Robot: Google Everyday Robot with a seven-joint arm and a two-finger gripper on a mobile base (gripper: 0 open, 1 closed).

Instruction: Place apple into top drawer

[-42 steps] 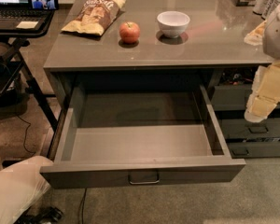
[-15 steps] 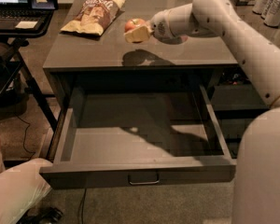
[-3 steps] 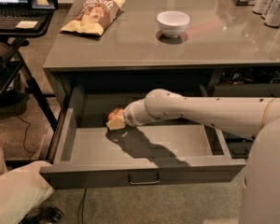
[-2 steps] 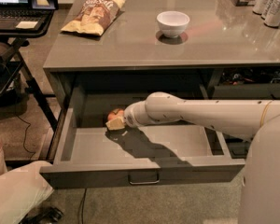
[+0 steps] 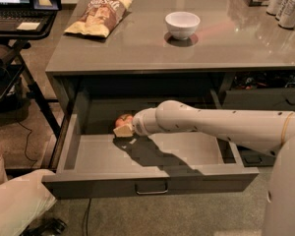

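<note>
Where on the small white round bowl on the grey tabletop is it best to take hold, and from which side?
Probably the rim, from above. The small white round bowl stands upright with its mouth open, and its curved wall narrows toward the base, so a grip around the sides could slip. Pinching the wall at the rim seems safer. The gripper is low inside the open dark-grey top drawer, beside the red-orange apple.
</note>
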